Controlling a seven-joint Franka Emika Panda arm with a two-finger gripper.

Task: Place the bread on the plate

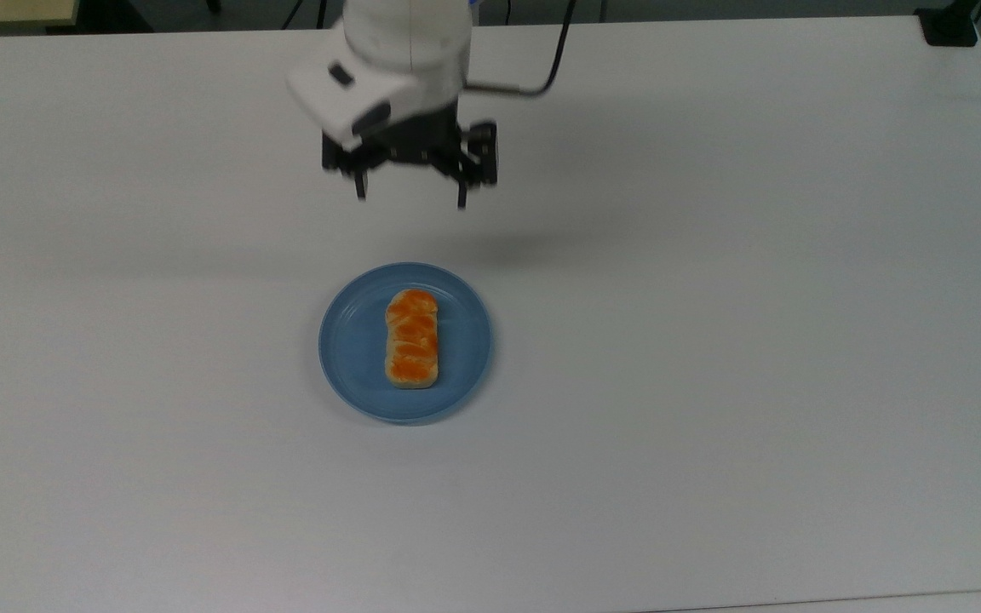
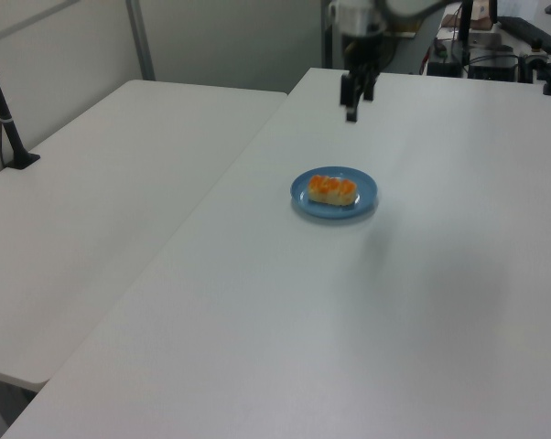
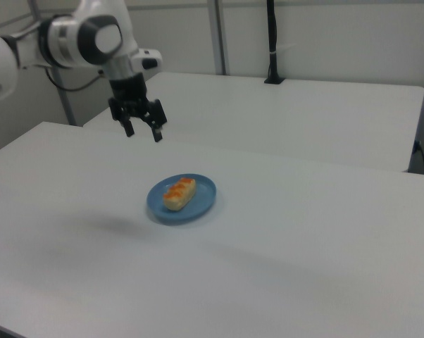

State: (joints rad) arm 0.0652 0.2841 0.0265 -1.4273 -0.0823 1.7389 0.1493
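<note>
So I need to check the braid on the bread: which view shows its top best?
The top view: the bread shows its whole braided top. The left view and the right view show it small and slanted.
</note>
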